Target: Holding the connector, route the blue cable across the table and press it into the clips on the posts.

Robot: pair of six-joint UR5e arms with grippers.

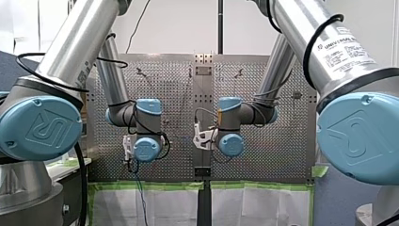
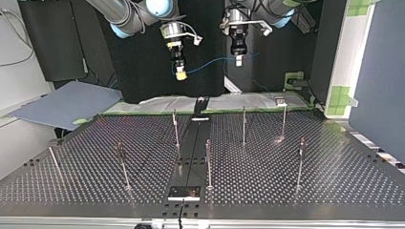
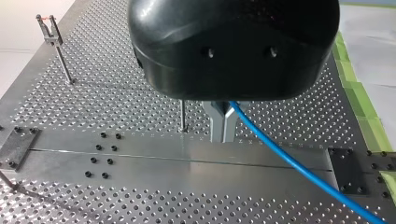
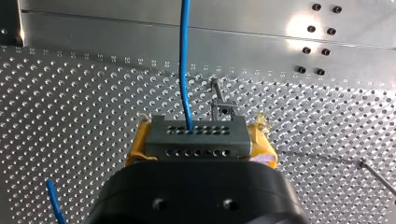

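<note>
— Holding the connector [image 4: 196, 137], which gripper was it?

— My right gripper [image 2: 180, 72]. Its yellow pads were clamped on the connector's two sides, high above the perforated table [image 2: 334, 171].

— And the blue cable [image 2: 210, 61]?

— It left the connector's face and ran through the air, sagging a little, to my left gripper [image 2: 238, 58]. The metal fingers [image 3: 222, 123] there stood together, pinching it. Past them the cable trailed off over the table's edge.

— So which way did its long axis lie?

— Roughly level, from one gripper across to the other, along the arms' side of the table. The posts [image 2: 244, 126] stood below that span and apart from it; nothing was in a clip yet.

— Which arm was nearer a clip?

— My right, I judged. Its wrist view showed one clip [image 4: 223, 110] just past the connector, underneath. The move would turn on bringing the held span down, crosswise, onto that clip's mouth.
</note>
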